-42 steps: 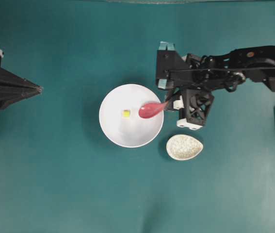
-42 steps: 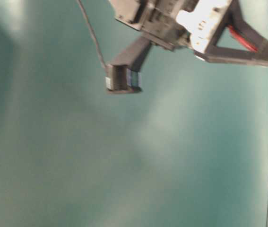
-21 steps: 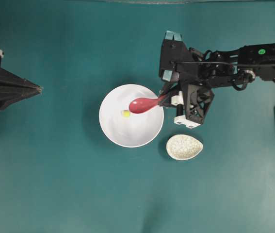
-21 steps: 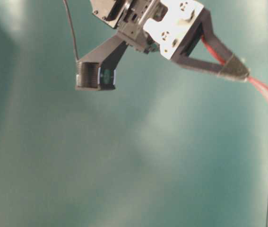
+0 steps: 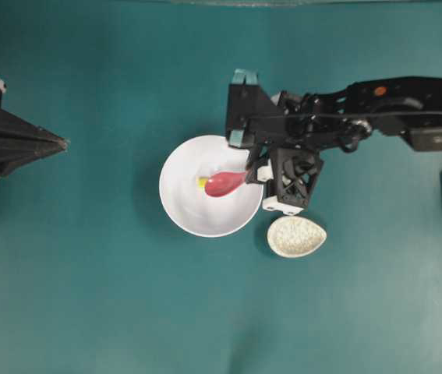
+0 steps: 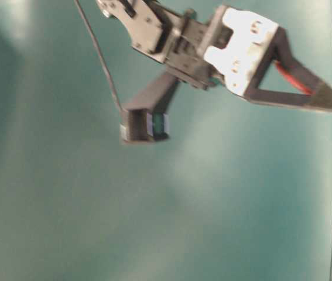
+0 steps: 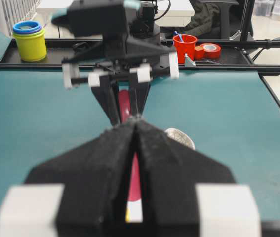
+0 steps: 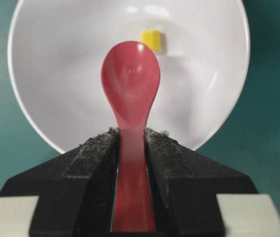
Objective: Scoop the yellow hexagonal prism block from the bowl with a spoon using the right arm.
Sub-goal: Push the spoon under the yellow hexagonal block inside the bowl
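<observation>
The teal table (image 5: pixel 111 296), matte and smooth, lies bare across its whole lower half and the upper left in the overhead view, leaving wide room on every side of the dishes.

The right arm (image 5: pixel 376 109) is a black jointed arm with white fittings and teal patches, reaching in from three o'clock toward the centre. The right gripper (image 8: pixel 131 140) has rough dark padded fingers (image 8: pixel 93 158) clamped on the spoon's handle.

The left gripper (image 5: pixel 61 143) sits at nine o'clock at the table's left edge, well apart from the dishes; from the left wrist view its black pointed fingers (image 7: pixel 105 163) are pressed together, holding nothing.

The bowl (image 5: pixel 182 210), round, plain white and glossy, sits at the table's centre. Its rim nearest the right arm lies under the gripper.

The small cream speckled dish (image 5: pixel 296 236), teardrop-shaped, lies just beside the bowl at its four o'clock.

The spoon (image 8: pixel 130 84), glossy pink-red with a deep oval scoop, points into the bowl.

The yellow hexagonal prism block (image 8: pixel 150 39), tiny and bright, lies on the bowl's floor just past the scoop's tip, toward one o'clock in the right wrist view.
</observation>
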Robot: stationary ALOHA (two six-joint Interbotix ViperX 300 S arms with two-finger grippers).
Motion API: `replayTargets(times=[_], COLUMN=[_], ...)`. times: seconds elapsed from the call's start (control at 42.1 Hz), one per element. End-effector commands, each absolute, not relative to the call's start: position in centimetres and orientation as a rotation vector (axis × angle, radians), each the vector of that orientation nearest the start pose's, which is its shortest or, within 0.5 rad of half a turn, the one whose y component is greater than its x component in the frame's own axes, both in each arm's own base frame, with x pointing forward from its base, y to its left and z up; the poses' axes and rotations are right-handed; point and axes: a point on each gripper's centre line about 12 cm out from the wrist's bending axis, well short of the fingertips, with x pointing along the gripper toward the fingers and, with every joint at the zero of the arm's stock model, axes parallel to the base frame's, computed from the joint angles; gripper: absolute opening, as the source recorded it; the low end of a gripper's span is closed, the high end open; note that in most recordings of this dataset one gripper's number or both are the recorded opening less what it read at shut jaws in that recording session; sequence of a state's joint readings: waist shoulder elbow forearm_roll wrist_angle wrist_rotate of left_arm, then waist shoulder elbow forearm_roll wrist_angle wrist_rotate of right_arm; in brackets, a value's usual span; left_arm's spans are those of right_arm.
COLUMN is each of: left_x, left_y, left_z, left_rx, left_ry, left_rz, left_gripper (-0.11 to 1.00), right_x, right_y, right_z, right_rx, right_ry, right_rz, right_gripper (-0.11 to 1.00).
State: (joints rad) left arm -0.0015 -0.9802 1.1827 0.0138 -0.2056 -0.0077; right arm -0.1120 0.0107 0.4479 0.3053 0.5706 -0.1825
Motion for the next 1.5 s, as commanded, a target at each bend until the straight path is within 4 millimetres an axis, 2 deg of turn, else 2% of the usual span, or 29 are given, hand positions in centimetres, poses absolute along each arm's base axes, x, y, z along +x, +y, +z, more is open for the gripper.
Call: replayTargets(times=[0.0, 0.546, 1.044, 1.471], left_x=[19.8, 19.8, 19.8, 19.8], left_y=[-0.1, -0.1, -0.1, -0.1], left_z=[29.3, 29.4, 29.4, 29.4], left_rx=[0.007, 0.007, 0.007, 0.007], left_ry=[-0.026, -0.031, -0.031, -0.028], left_rz=[-0.005, -0.005, -0.006, -0.005], left_gripper=[0.01, 0.01, 0.01, 0.01], right_x=[39.9, 41.1, 42.9, 43.1], right_y=[-2.5, -2.7, -3.2, -3.3], right_z=[20.2, 18.1, 18.9, 19.1], right_rx=[0.208, 0.207, 0.186, 0.183], right_ry=[0.984, 0.996, 0.885, 0.86], right_rz=[0.012, 0.0, -0.023, -0.03], right_gripper=[0.25, 0.25, 0.25, 0.25])
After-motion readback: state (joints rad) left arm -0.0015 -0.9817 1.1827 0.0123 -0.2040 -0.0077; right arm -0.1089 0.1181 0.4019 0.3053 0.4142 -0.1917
